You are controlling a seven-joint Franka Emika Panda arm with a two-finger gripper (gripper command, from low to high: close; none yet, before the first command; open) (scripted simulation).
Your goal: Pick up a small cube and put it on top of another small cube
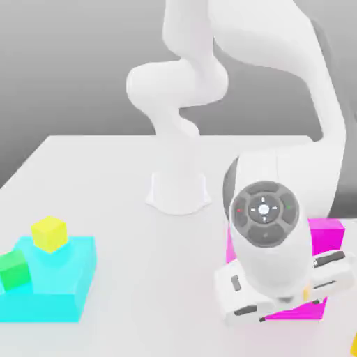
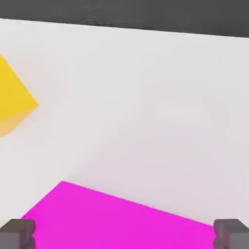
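The white robot arm bends low over a large magenta block (image 1: 326, 233) at the exterior view's right, its hand (image 2: 124, 233) spread wide with nothing between its dark fingertips (image 2: 17, 232). The small orange-amber cube (image 2: 12, 99) lies on the white worktop (image 1: 139, 202) near that block. The small bright green cube (image 1: 14, 270) sits on a large cyan block (image 1: 59, 275), which carries a small lemon-yellow cube (image 1: 49, 233).

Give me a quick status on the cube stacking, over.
Hand open, empty, above the magenta block. Orange cube on the table, not grasped. Green cube on the cyan block, yellow cube there too.
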